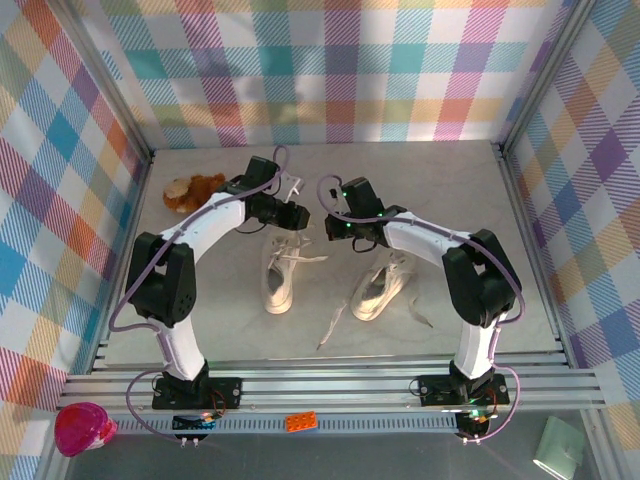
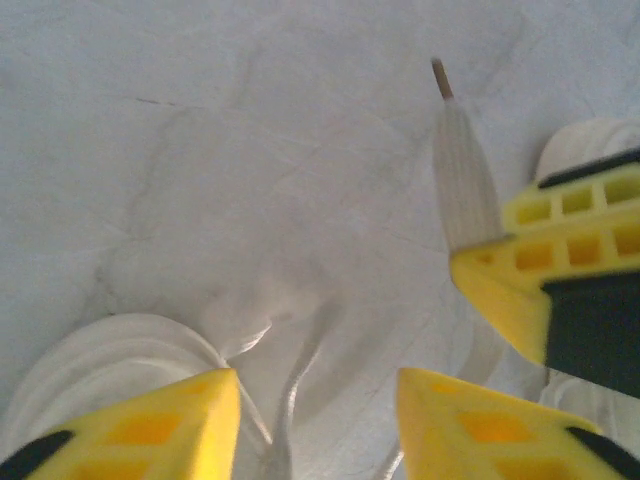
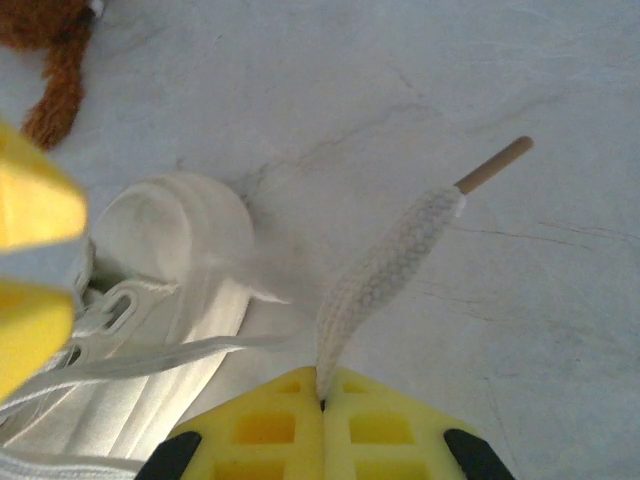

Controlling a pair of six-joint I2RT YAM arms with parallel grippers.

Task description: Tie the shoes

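Right gripper (image 3: 322, 398) clenched on white lace end (image 3: 385, 270), with the tan aglet (image 3: 495, 165) sticking out ahead of its tips. Left gripper (image 2: 315, 385) released, fingers spread, a blurry lace strand (image 2: 290, 400) below the gap, not pinched. Cream sneaker (image 3: 170, 240) just left of the right gripper. Second sneaker (image 1: 378, 288) to the right of it. Brown plush toy (image 1: 190, 190) off to the left gripper's left.

Colourful plaid walls (image 1: 340, 70) around a pale marbled tabletop (image 1: 470, 190)
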